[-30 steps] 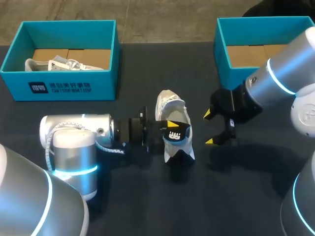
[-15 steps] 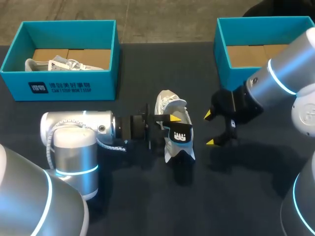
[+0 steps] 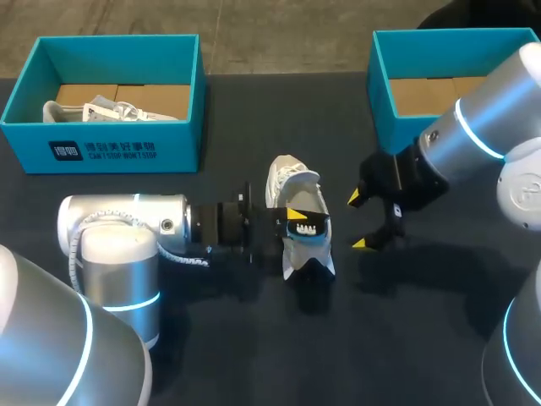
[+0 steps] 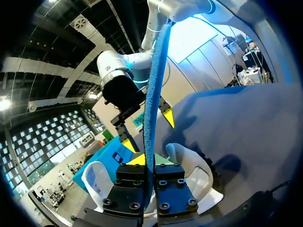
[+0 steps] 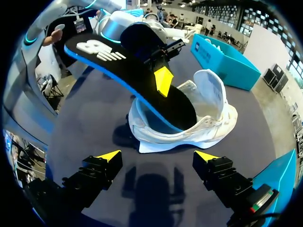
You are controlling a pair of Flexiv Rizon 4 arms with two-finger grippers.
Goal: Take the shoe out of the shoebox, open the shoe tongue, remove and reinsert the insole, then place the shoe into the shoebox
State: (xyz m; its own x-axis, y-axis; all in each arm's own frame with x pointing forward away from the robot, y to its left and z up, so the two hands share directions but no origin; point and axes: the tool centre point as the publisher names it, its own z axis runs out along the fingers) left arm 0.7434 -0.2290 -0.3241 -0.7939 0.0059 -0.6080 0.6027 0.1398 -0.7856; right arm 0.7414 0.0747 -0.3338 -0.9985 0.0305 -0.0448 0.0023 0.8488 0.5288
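Shoe: a white trainer [image 3: 292,179] is seen lying on the dark desk [image 3: 254,355] between the two arms, well apart from both shoeboxes, with its opening turned upwards.
Insole: the insole [image 3: 306,227] is held slanted. Its lower end is inside the shoe's opening and its upper end is raised towards the left arm.
Left claw: the left claw [image 3: 292,222] is pressed onto the insole from both faces, near the middle. The pinch is shown edge-on in the left wrist view.
Right claw: the right claw [image 3: 362,220] is spread wide, with nothing in it. It is kept just beside the shoe and does not touch it.
Shoeboxes: a second shoe [image 3: 101,110] is kept in the teal left shoebox [image 3: 101,148]. In the teal right shoebox [image 3: 380,85] only a brown cardboard floor is seen.
Materials: the insole is thin foam, black on top with white print, bright blue at the edge, and gently curved. The shoe is of soft white fabric on a thicker sole, and it is judged light.
Risk, shoe: the shoe is gripped by nothing, so it may be dragged or tipped by friction from the insole.
Risk, insole: the thin foam may be folded at the toe if it is pushed, or it may slip from the narrow pinch.
Risk, right claw: the shoe may be knocked if it is approached carelessly.
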